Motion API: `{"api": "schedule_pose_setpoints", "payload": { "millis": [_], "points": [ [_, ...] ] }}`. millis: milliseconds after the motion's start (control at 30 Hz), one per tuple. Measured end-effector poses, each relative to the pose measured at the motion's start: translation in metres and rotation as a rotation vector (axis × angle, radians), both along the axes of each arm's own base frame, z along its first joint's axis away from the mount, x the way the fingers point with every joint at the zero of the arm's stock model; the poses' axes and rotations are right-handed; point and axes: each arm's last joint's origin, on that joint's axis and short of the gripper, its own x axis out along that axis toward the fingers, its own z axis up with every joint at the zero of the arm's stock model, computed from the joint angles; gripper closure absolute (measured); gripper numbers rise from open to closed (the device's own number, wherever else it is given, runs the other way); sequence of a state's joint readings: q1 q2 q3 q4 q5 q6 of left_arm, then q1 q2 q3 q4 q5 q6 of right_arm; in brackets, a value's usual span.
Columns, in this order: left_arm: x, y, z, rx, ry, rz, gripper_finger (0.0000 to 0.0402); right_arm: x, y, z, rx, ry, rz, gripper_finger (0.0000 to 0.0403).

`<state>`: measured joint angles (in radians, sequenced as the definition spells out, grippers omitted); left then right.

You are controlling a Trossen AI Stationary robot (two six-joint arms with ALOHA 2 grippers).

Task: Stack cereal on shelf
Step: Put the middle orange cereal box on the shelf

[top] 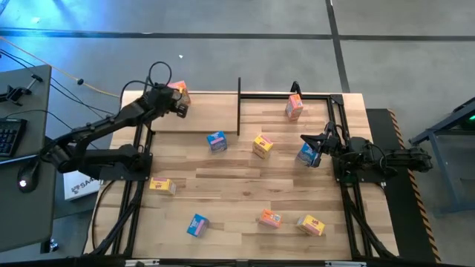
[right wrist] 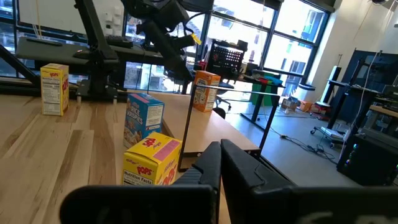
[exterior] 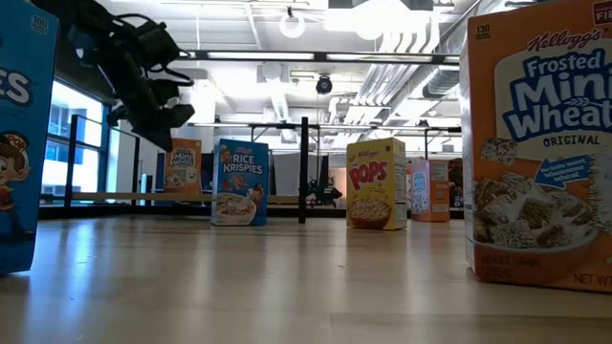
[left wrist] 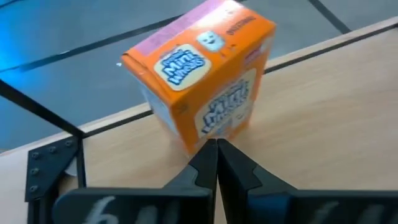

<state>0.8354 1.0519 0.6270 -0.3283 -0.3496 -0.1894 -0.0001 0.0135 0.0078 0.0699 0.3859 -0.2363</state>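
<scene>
Cereal boxes lie scattered across your striped tabletop, and one orange Frosted Mini-Wheats box already stands on the shelf's pale base board, at its far left corner. Your left gripper sits just in front of that box; in the left wrist view its two dark fingers are pressed together with nothing between them, and the orange box stands just beyond their tips.

On the table near the shelf you have a blue Rice Krispies box and a yellow Corn Pops box side by side, just in front of the black upright post that bounds the board. A second orange box stands at the far right, inside the black frame. Nearer the front edge lie a yellow box on the left, a blue box, an orange box and a yellow box.

Your right gripper waits at the right side of the table, with a blue box touching or just beside its tip from above. Its fingers look pressed together in the right wrist view; the blue box is not gripped.
</scene>
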Motion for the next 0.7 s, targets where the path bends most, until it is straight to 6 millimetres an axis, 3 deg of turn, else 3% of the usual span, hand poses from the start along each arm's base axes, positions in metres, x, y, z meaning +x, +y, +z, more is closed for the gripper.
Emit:
{"api": "schedule_pose_setpoints", "payload": {
  "millis": [700],
  "points": [
    [-0.005, 0.024, -0.005, 0.053, 0.022, 0.06, 0.0401, 0.0, 0.0, 0.0, 0.0, 0.0, 0.0, 0.0403]
  ]
}}
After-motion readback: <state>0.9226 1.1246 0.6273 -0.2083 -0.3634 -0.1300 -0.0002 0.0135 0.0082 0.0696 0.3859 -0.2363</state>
